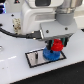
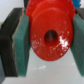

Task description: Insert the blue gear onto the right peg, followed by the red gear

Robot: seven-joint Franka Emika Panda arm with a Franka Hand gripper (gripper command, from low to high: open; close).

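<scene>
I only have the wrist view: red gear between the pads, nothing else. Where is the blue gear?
Observer: The blue gear lies on the grey plate, toward the exterior view's right.
Operator: And my red gear relative to it?
Observer: The red gear, held in the gripper, sits just above the blue gear.
Operator: Is the other peg free?
Observer: Too small to tell in the exterior view.

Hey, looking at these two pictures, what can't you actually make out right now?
- Right peg: not visible in the exterior view; the blue gear, red gear and gripper cover that spot.
- Whether the red gear sits on a peg yet: too small and blurred.
- Wrist view: the red gear between the fingers hides everything beneath.
</scene>
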